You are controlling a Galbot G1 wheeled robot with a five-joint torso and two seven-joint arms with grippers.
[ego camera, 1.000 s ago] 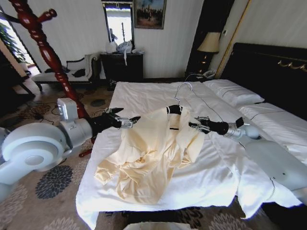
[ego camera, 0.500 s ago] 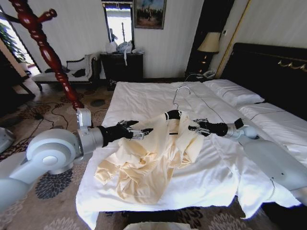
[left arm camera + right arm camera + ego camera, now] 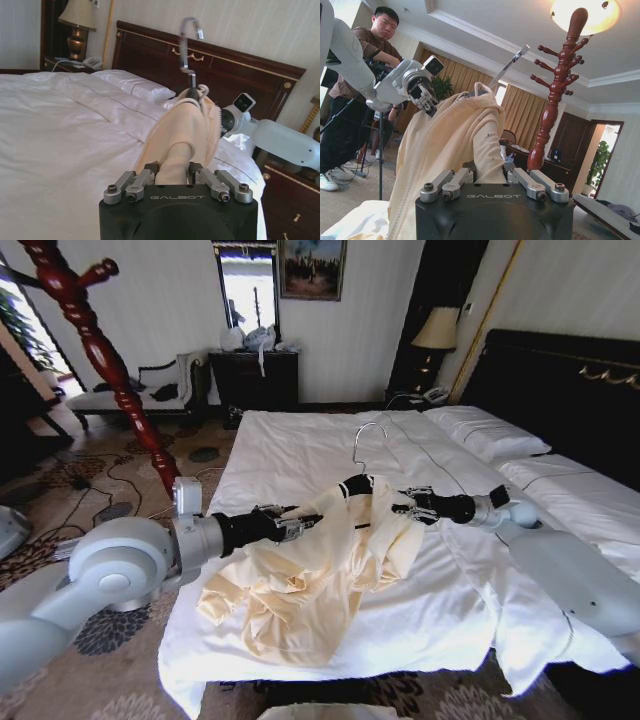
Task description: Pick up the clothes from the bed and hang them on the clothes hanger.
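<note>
We see our 2 hands above the bed [image 3: 300,440], left hand [image 3: 300,523] and right hand [image 3: 405,506] each pinching the clothes [image 3: 320,570], draped over the clothes hanger [image 3: 362,455] and trailing onto the sheet.

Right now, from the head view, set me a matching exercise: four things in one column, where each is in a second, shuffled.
1. clothes
2. clothes hanger
3. left gripper
4. right gripper

A. at the garment's edge nearer the coat stand
B. draped over the hanger, trailing onto the bed
C. hook pointing up, shoulders under cloth
D. at the garment's edge nearer the pillows

Pairs: 1-B, 2-C, 3-A, 4-D
</note>
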